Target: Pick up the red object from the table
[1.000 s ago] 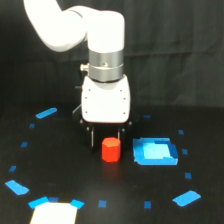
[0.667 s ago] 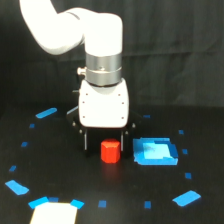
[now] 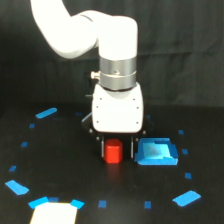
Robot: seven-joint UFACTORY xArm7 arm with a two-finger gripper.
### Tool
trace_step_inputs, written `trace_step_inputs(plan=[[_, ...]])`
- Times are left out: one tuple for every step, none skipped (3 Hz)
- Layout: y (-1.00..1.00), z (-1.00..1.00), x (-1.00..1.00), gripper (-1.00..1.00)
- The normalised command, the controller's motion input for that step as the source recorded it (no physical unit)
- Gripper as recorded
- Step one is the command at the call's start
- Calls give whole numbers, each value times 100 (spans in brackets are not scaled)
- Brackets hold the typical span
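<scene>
The red object point(image 3: 113, 152) is a small red-orange stubby cylinder standing on the black table point(image 3: 60, 165). My gripper point(image 3: 116, 148) hangs from the white arm and is lowered around it, with one dark finger on each side of it. The fingers point(image 3: 103, 148) stand close beside the cylinder; whether they touch it I cannot tell. The cylinder's base seems to rest on the table. The gripper's white body hides the top of the fingers.
A bright blue square patch point(image 3: 157, 152) lies just to the exterior view's right of the gripper. A white patch point(image 3: 54, 214) lies at the front left. Small blue tape marks point(image 3: 46, 113) ring the area.
The gripper has moved to the exterior view's right and now straddles the red cylinder. The cylinder has stayed on the table.
</scene>
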Motion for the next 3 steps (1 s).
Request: trace_step_inputs(plan=[[39,-53,80,-100],[78,10,100,-79],[48,100,100,-100]])
